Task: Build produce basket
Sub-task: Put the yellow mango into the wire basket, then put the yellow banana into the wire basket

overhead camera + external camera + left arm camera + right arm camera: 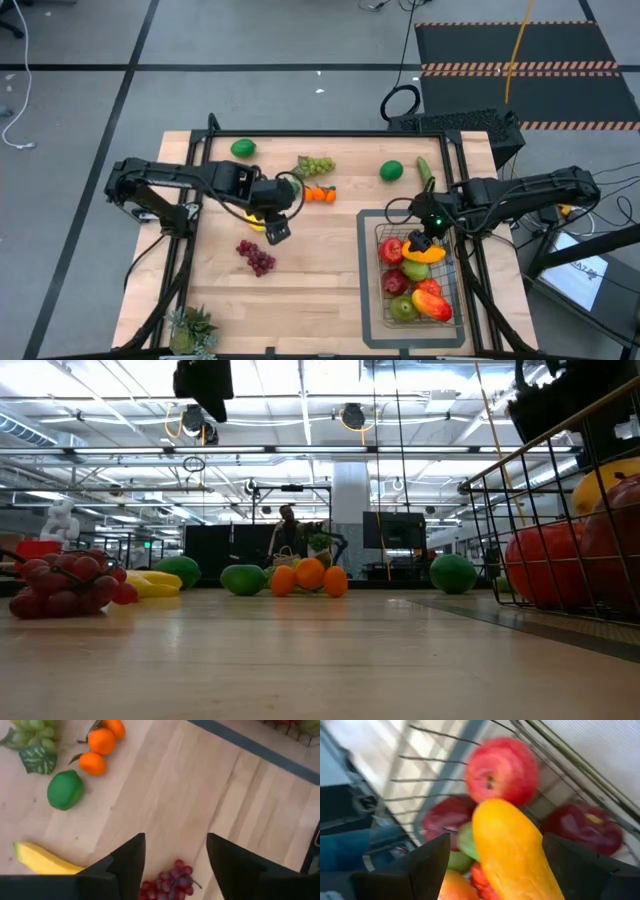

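The wire basket (452, 290) stands at the table's right and holds apples and other produce. My right gripper (495, 865) hangs open over it, its fingers on either side of a yellow-orange mango (512, 850) that lies on the fruit below, with a gap on one side only. My left gripper (175, 857) is open above the table's middle, tipped down over a bunch of red grapes (170, 882). A banana (45, 860) lies beside the left gripper. Green grapes (316, 165), oranges (320, 194), three round green fruits (243, 148) (391, 171) and a cucumber (424, 170) lie farther back.
A spiky potted plant (192, 328) stands at the near left corner. Bare wood lies between the red grapes (256, 257) and the basket. In the low view the basket's mesh wall (540, 510) rises at the right, and a person (287, 520) shows far off in the room.
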